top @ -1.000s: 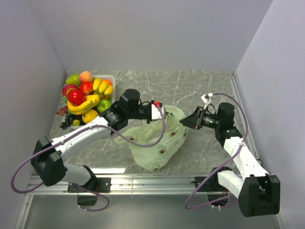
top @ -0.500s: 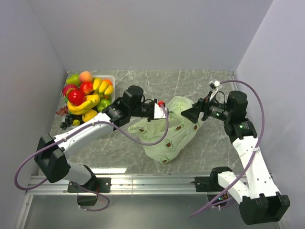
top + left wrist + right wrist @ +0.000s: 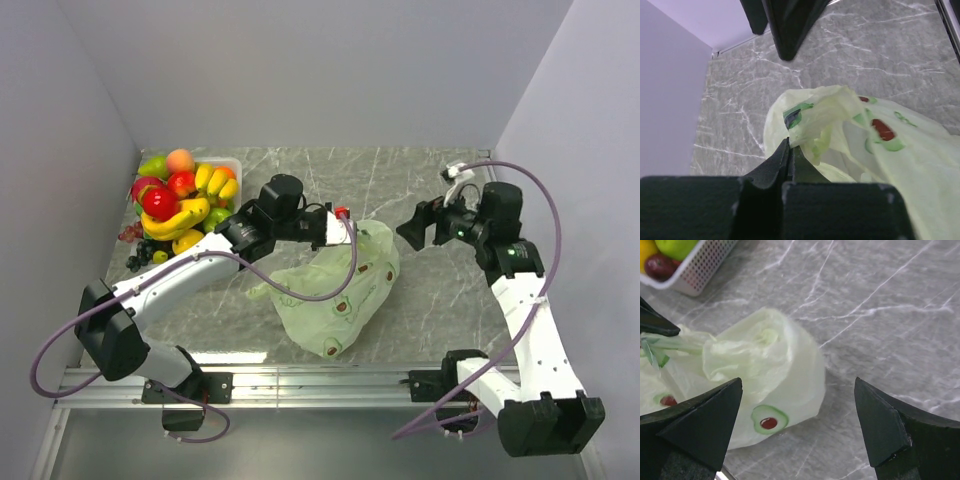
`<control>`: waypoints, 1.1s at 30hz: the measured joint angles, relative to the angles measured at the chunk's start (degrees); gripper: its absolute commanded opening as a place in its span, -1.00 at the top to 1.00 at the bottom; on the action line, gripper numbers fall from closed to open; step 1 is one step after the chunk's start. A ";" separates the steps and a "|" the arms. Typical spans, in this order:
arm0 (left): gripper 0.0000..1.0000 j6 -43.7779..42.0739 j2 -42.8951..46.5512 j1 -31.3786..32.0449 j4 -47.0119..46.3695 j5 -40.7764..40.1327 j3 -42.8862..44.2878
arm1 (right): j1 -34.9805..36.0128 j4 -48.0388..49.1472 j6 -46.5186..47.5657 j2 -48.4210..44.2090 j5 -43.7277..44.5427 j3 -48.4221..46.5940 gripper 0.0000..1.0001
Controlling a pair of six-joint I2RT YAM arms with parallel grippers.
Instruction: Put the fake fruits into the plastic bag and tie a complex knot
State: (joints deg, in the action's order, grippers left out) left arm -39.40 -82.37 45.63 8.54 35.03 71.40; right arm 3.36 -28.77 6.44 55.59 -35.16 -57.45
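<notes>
The pale-green plastic bag with avocado prints hangs crumpled from my left gripper over mid-table. My left gripper is shut on a bunched edge of the bag; its jaws meet on the plastic. My right gripper hangs open to the right of the bag, holding nothing and apart from it. The fake fruits are piled in a white basket at the far left. No knot is in view.
The white perforated basket sits against the left wall, with dark grapes on the table beside it. Its corner shows in the right wrist view. Walls close in the back and both sides.
My right gripper opened wide and drew back to the right, away from the bag. The bag, stretched rightward half a second ago, slumped back. My left gripper kept its hold.
</notes>
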 measured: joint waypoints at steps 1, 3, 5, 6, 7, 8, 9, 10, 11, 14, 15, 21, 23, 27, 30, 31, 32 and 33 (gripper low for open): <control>0.99 0.00 0.00 0.04 0.00 -0.17 0.11 | -1.22 -0.26 0.00 0.13 -1.49 -0.83 -0.99; 0.99 -0.02 0.00 0.24 0.04 -0.44 0.24 | -2.91 0.11 -0.70 -0.42 -4.81 -1.90 -0.99; 0.99 0.00 0.00 0.44 0.35 -0.61 0.31 | -2.51 1.14 -2.01 -1.77 -7.82 -1.90 -0.99; 0.99 0.00 0.00 0.55 0.46 -0.72 0.35 | -1.53 1.70 -2.47 -2.56 -8.61 -1.90 -0.99; 0.99 -0.02 -0.04 0.66 0.90 -0.87 0.63 | 0.20 2.29 -2.60 -3.30 -8.85 -1.88 -0.99; 0.99 0.00 -0.13 0.74 1.05 -1.01 0.90 | 2.27 2.80 -2.75 -3.76 -9.11 -1.84 -0.99; 0.99 0.00 -0.28 0.85 1.14 -1.31 1.29 | 3.89 3.08 -2.80 -4.07 -9.27 -1.73 -0.99; 0.99 0.04 -0.59 0.96 1.31 -1.75 1.92 | 6.08 3.58 -2.91 -4.11 -9.25 -1.46 -0.99; 0.99 0.09 -1.01 1.11 1.42 -2.12 2.64 | 7.98 3.93 -2.97 -4.09 -9.16 -1.14 -0.99; 0.99 0.68 -2.27 1.51 1.79 -3.43 4.55 | 12.28 4.76 -2.69 -3.15 -7.10 0.42 -0.99; 0.99 0.94 -2.56 1.64 1.90 -3.69 4.90 | 13.38 5.09 -2.51 -2.58 -5.60 0.98 -0.99; 0.99 2.56 -2.86 2.36 2.16 -6.38 5.25 | 16.26 5.92 -1.64 2.10 4.26 2.69 -0.51; 0.99 3.56 -2.86 2.54 2.12 -7.43 5.46 | 16.26 6.10 -1.68 4.00 7.19 2.75 -0.21; 0.98 6.08 -2.86 2.62 2.32 -9.31 5.70 | 16.35 7.23 -1.73 5.86 9.22 3.48 1.00; 0.15 7.56 -2.51 2.62 3.32 -9.73 5.79 | 16.48 8.92 -1.68 5.64 9.05 3.63 1.00; -0.27 8.87 -1.95 2.47 3.65 -10.54 5.75 | 16.48 10.05 -1.31 5.25 8.74 3.98 1.00; -0.42 9.81 -1.22 2.08 3.87 -10.91 5.68 | 16.48 11.67 -0.87 4.48 8.11 4.81 1.00; -0.57 11.54 -0.17 1.31 4.00 -10.91 5.44 | 16.44 13.40 -0.50 3.32 7.19 5.90 1.00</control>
State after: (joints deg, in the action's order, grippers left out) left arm -27.86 -82.54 46.94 12.53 24.12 76.84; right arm 19.79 -15.38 5.93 58.92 -27.97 -51.55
